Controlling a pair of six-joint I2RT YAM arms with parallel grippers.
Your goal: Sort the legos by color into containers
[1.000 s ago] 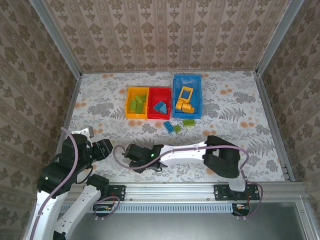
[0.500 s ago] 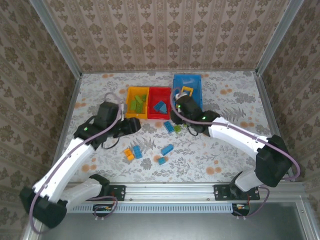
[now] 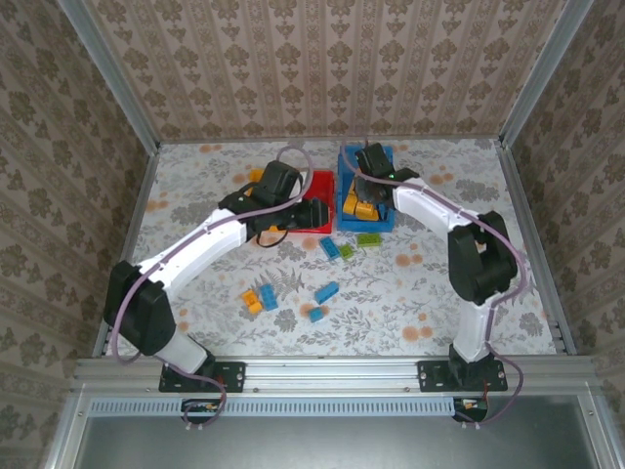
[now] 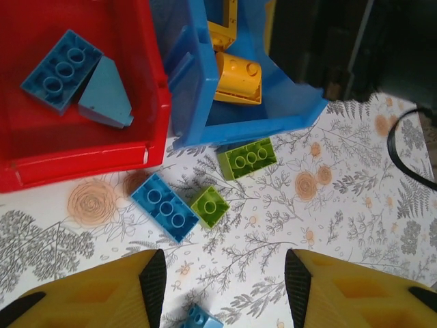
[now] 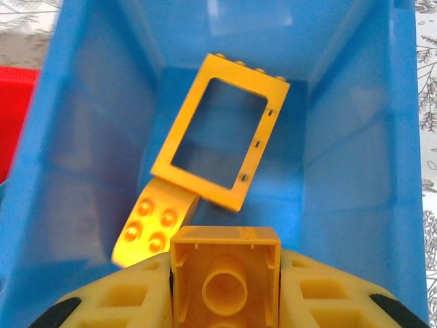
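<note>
My right gripper (image 5: 225, 301) (image 3: 359, 200) is shut on a yellow-orange brick (image 5: 225, 277), hanging over the blue bin (image 5: 355, 171) (image 3: 383, 221). Inside that bin lie the yellow-orange frame piece (image 5: 263, 147) and a rounded yellow brick (image 5: 153, 229). My left gripper (image 4: 225, 273) (image 3: 314, 215) is open with nothing between its fingers, above the table just in front of the red bin (image 4: 82, 160) (image 3: 322, 181). Under it lie a blue brick (image 4: 164, 207), a small green brick (image 4: 209, 206) and a longer green brick (image 4: 247, 158). Two blue pieces (image 4: 75, 75) rest in the red bin.
The left arm covers most of the yellow bin (image 3: 256, 213). Loose bricks lie mid-table: two blue ones (image 3: 327, 291) (image 3: 317, 314), plus an orange (image 3: 252, 302) and blue (image 3: 268, 297) pair to the left. A metal frame rail (image 3: 332, 369) edges the near side.
Both arms have swung from the near edge to the bins. The left gripper moved right to the red bin's front. The right gripper moved out over the blue bin.
</note>
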